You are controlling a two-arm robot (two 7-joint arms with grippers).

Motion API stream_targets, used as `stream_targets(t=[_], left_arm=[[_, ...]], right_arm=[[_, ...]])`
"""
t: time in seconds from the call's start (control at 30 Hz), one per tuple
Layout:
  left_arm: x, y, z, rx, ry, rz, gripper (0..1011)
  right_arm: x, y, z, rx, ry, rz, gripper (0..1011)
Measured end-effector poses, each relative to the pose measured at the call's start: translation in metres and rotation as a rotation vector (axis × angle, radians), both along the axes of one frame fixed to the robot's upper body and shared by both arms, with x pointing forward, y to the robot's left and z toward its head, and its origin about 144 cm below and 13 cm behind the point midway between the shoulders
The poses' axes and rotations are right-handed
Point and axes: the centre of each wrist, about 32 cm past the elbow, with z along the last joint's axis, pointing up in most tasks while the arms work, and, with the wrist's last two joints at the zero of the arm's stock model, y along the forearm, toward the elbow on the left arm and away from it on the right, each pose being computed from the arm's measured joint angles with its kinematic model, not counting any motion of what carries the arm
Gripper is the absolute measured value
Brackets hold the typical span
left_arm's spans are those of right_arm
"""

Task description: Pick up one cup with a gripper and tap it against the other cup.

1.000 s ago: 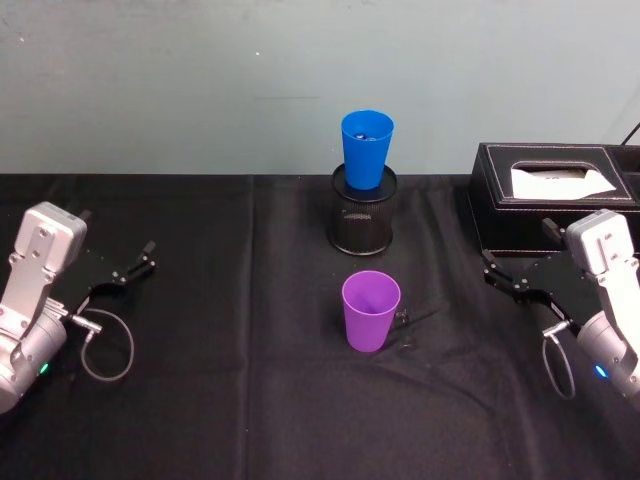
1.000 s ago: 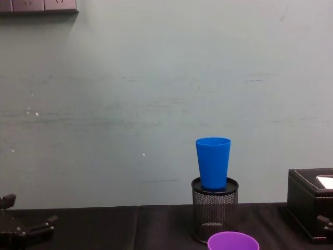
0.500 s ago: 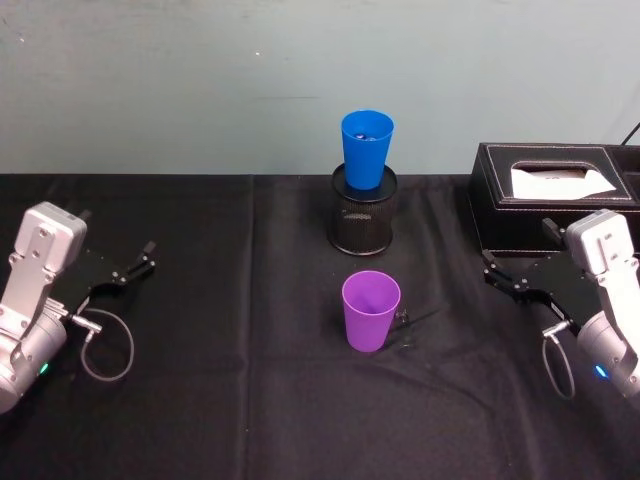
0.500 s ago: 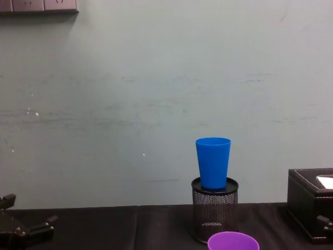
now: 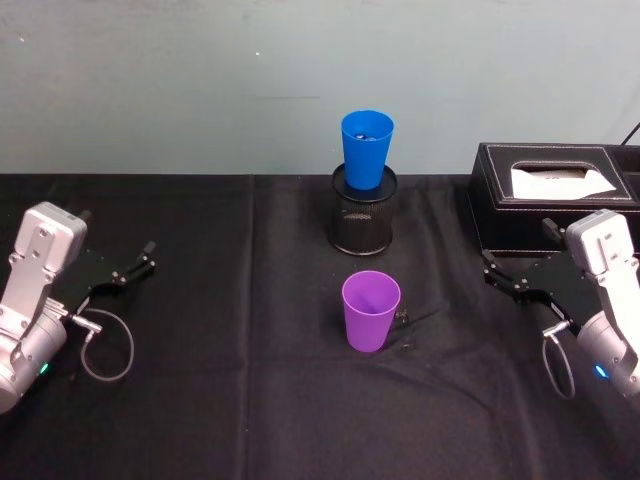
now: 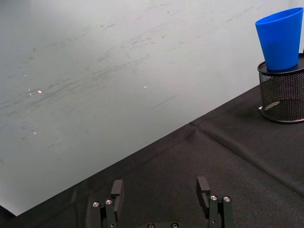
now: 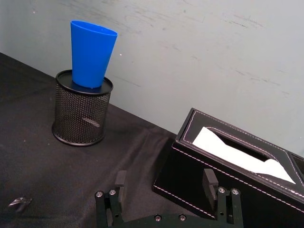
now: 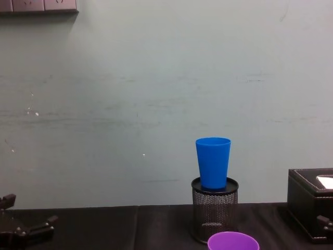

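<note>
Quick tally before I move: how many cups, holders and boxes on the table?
Cups: 2 (purple cup, blue cup)
Mesh pen holder: 1, with the blue cup standing on its closed end
Tissue box: 1
Total: 4

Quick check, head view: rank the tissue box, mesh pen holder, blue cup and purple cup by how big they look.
1. Tissue box, clearly largest.
2. Mesh pen holder, slightly wider than either cup.
3. Blue cup and purple cup look alike. The purple one sits nearer the camera, so I won't rank them.
</note>
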Motion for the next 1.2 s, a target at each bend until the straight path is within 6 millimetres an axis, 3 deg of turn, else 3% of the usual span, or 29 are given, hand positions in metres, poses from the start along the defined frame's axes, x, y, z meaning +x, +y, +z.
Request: stream_targets(t=[0.43,0.87,1.2], left_arm=[[0.000,0.000,0.000,0.000,0.000,0.000,1000],[0.000,0.000,0.000,0.000,0.000,0.000,1000],[0.000,0.000,0.000,0.000,0.000,0.000,1000]], right_arm=[[0.000,0.000,0.000,0.000,0.000,0.000,1010],[-0.003,-0.003,0.012,0.094,-0.033,0.070,1010],[-0.015,-0.010,0.016,0.206,0.121,0.401,1010]])
